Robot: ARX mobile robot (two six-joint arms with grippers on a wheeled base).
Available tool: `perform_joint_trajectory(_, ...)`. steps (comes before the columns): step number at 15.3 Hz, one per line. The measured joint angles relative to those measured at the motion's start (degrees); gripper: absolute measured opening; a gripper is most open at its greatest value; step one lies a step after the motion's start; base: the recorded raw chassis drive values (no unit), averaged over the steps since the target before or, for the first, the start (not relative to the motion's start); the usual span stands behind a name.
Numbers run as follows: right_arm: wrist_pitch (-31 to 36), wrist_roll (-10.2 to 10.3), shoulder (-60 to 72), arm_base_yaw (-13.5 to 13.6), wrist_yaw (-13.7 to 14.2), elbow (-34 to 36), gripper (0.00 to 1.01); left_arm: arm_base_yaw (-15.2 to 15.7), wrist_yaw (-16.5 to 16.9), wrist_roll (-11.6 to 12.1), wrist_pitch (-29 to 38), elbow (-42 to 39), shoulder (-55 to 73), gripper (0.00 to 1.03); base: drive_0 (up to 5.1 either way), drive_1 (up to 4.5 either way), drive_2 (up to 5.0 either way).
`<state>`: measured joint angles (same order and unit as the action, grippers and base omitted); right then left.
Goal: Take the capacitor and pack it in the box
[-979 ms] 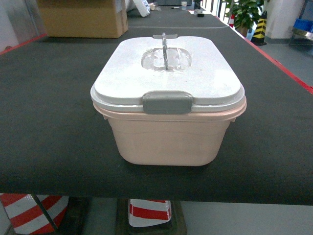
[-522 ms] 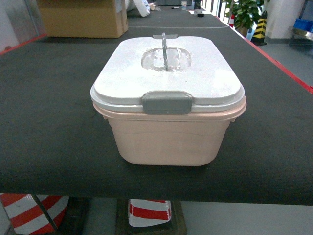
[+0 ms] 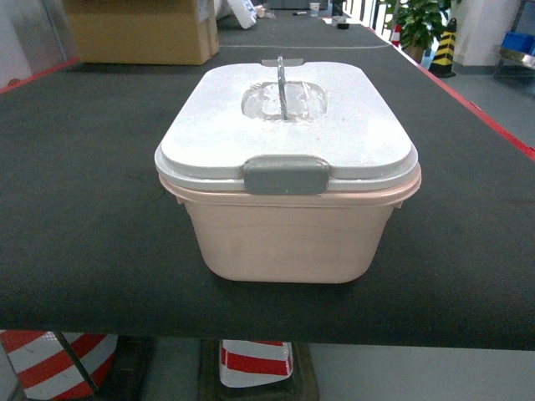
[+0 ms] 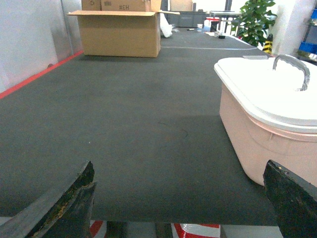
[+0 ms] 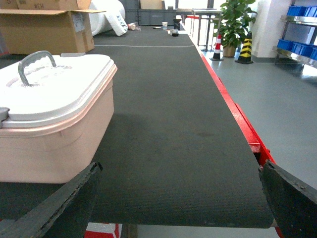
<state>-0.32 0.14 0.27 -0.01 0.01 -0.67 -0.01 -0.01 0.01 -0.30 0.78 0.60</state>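
The pink storage box (image 3: pixel 288 234) sits near the front edge of the black mat-covered table (image 3: pixel 84 209), with its white lid (image 3: pixel 284 125) seated flat on the rim and the grey latch (image 3: pixel 286 174) folded down over the front lip. The grey carry handle (image 3: pixel 282 83) stands upright from the recess in the middle of the lid, a position that would suit a grasp from above.

The left gripper (image 4: pixel 178 198) is held level well above the table's front edge with its jaws spread wide and nothing between them; the box lies ahead of it and off to its right. The right gripper (image 5: pixel 178 198) is likewise splayed and empty, and the box lies ahead of it and to its left. Neither arm reaches into the head view, so both appear parked back from the work, flanking the box.

No capacitor shows in any view. With the lid shut, it cannot be told whether one lies inside. The scene fits two stages: a box closed and waiting to be opened for packing, or a box closed again with the part already in it.

Far beyond the left gripper stands an open cardboard carton (image 4: pixel 119 32); a potted plant (image 5: pixel 235 25) stands on the floor ahead of the right gripper, past the table's red edge (image 5: pixel 233 109).
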Motion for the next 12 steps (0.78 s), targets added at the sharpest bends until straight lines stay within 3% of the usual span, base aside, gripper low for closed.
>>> perform_joint_trajectory(12, 0.0, 0.0, 0.0, 0.0, 0.0, 0.0, 0.98, 0.0, 0.0, 0.0, 0.0, 0.0, 0.0, 0.98, 0.0, 0.00, 0.0)
